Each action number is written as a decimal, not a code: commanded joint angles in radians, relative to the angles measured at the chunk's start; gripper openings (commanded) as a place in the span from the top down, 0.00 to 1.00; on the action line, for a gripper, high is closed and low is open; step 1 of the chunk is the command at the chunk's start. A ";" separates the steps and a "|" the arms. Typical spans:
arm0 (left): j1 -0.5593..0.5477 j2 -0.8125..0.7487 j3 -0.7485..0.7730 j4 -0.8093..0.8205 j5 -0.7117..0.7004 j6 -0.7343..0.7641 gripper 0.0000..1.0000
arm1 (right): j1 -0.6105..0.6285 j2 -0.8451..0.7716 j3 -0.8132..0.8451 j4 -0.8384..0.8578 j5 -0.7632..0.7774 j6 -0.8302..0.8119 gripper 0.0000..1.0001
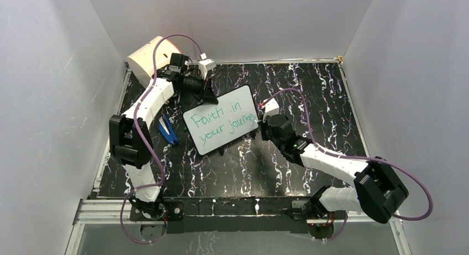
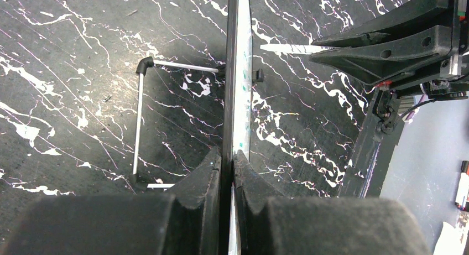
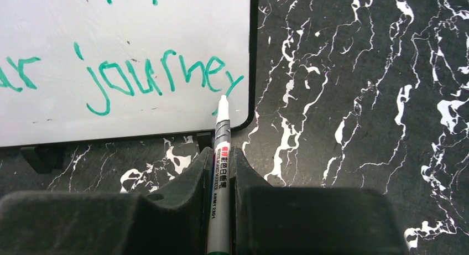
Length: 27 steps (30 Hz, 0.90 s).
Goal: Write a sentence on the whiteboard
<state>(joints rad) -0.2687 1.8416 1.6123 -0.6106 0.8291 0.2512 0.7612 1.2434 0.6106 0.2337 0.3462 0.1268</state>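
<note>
The whiteboard (image 1: pixel 221 126) stands tilted on the black marbled table, propped on a wire stand (image 2: pixel 140 122). On it, in two slanted lines of green, is the sentence (image 1: pixel 220 128) "Faith in your journey". My left gripper (image 1: pixel 208 97) is shut on the board's top edge, which the left wrist view shows edge-on as whiteboard (image 2: pixel 241 72) between the fingers (image 2: pixel 207 172). My right gripper (image 3: pixel 222 155) is shut on a silver marker (image 3: pixel 221 144). The marker's white tip touches the tail of the last "y" of the sentence (image 3: pixel 149 78), near the lower right corner of the whiteboard (image 3: pixel 55 39).
A cream drum (image 1: pixel 149 58) sits in the back left corner, behind the left arm. A blue object (image 1: pixel 168 130) lies on the table just left of the board. White walls close in the table on three sides.
</note>
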 commanded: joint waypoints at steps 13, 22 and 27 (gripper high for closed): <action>-0.023 0.054 -0.022 -0.078 -0.121 0.034 1.00 | -0.011 0.047 -0.020 0.135 0.054 0.014 1.00; -0.023 0.052 -0.022 -0.078 -0.122 0.034 1.00 | -0.016 0.067 -0.023 0.161 0.050 0.008 1.00; -0.023 0.048 -0.021 -0.075 -0.136 0.029 1.00 | -0.015 0.004 -0.031 0.118 0.047 0.013 1.00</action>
<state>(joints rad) -0.2687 1.8423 1.6131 -0.6106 0.8280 0.2508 0.7528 1.3022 0.5861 0.3161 0.3851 0.1287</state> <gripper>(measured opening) 0.075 0.199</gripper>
